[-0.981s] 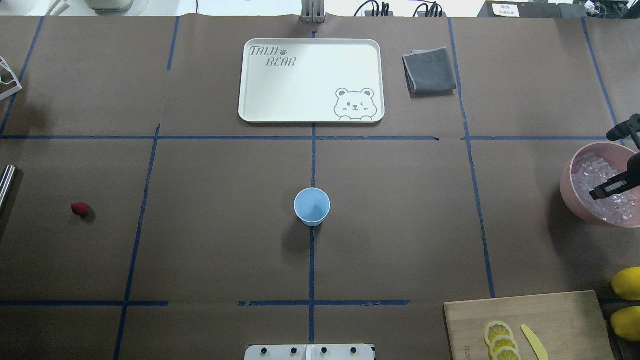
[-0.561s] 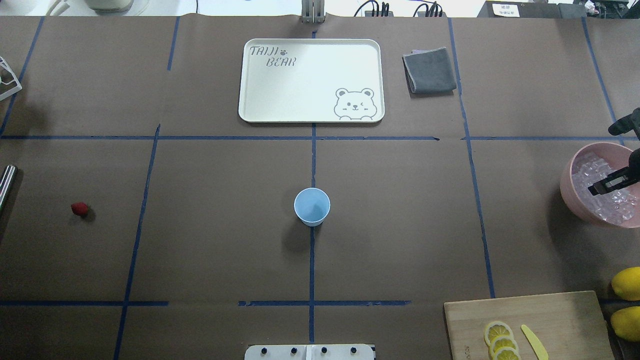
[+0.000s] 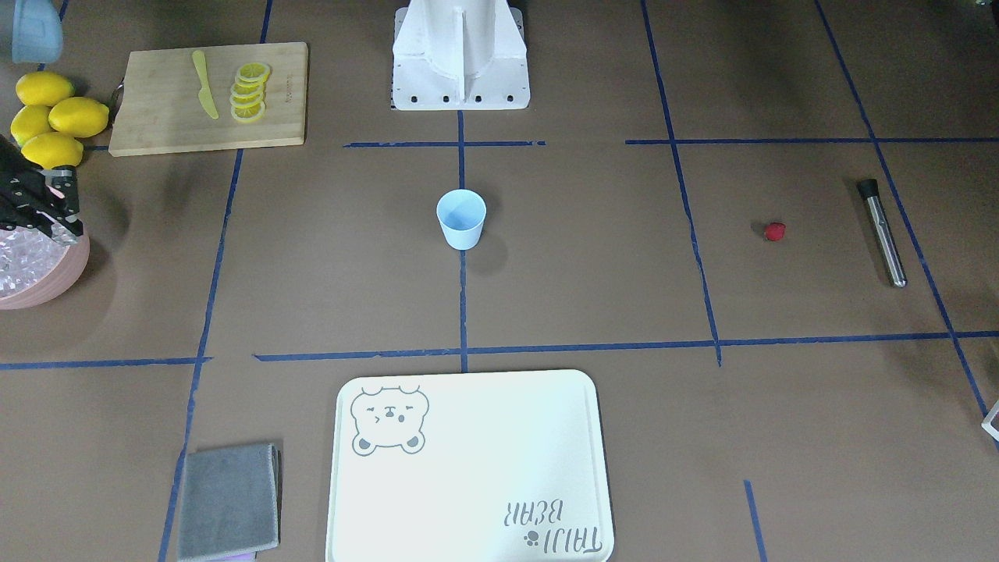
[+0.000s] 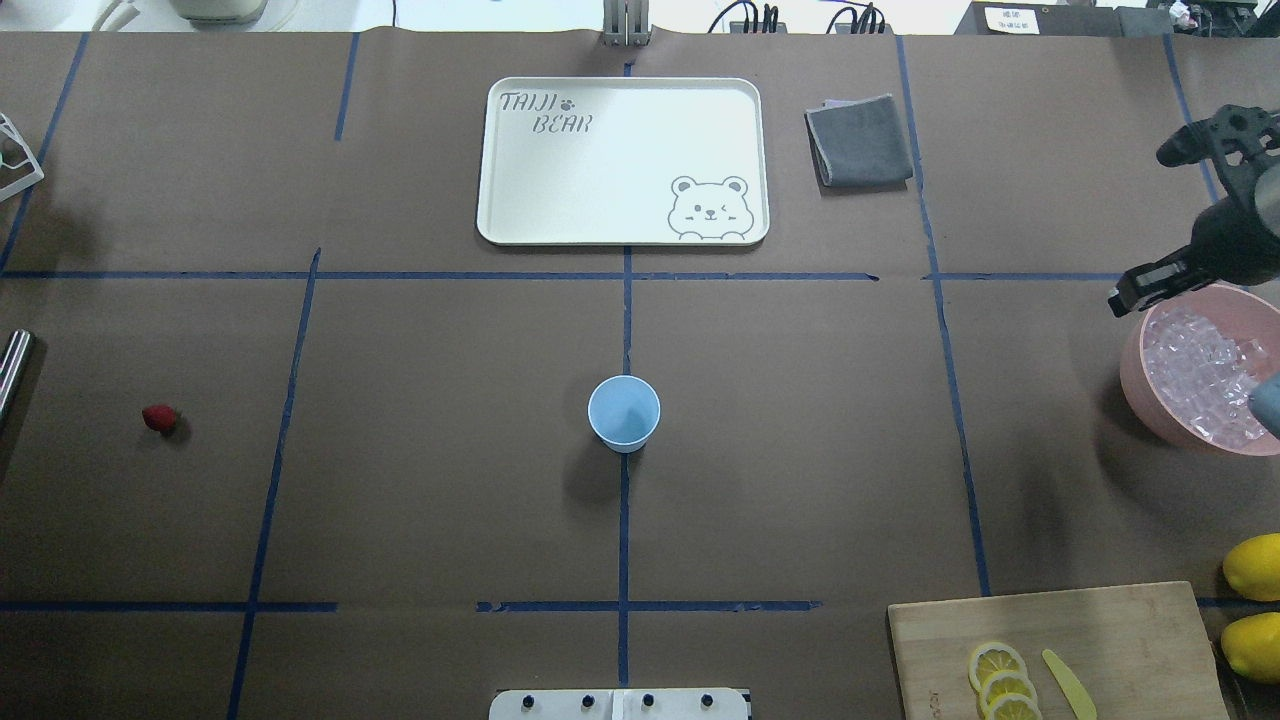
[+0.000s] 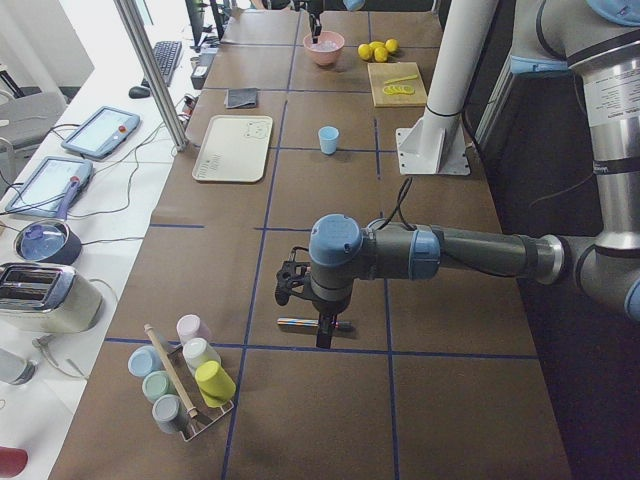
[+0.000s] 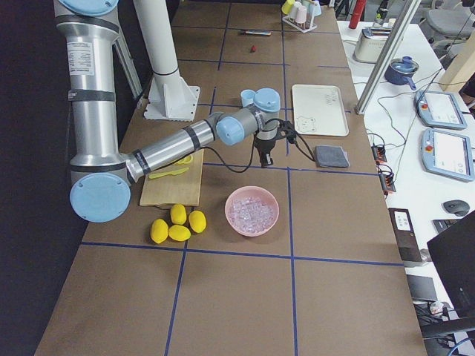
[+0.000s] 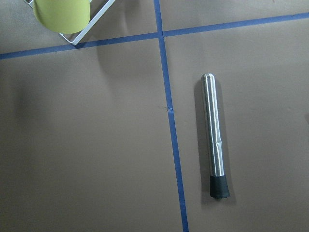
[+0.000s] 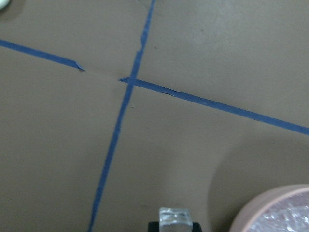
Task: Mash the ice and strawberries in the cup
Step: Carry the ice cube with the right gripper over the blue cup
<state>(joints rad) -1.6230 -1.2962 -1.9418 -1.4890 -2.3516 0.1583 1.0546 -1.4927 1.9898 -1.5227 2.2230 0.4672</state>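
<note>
- The cup (image 4: 624, 413) stands alone at table centre, with open surface on every side and its mouth unobstructed from above.
- Between the pink bowl (image 4: 1135, 372) and the cup lies flat table, crossed only by tape lines.
- The right gripper (image 4: 1128, 293) hangs above the bowl's far, cup-side rim, fingers clamped on an ice cube (image 8: 175, 215).
- Between the strawberry (image 4: 159, 418) and the cup lies flat table likewise.
- The muddler (image 4: 12, 365) lies near the strawberry, apart from it, on the side away from the cup.
- The tray (image 4: 620, 200) and cloth (image 4: 860, 140) lie beyond the cup, well apart from both corridors.
- The cutting board (image 4: 1100, 620) and lemons (image 4: 1255, 565) crowd the bowl's near side.
</note>
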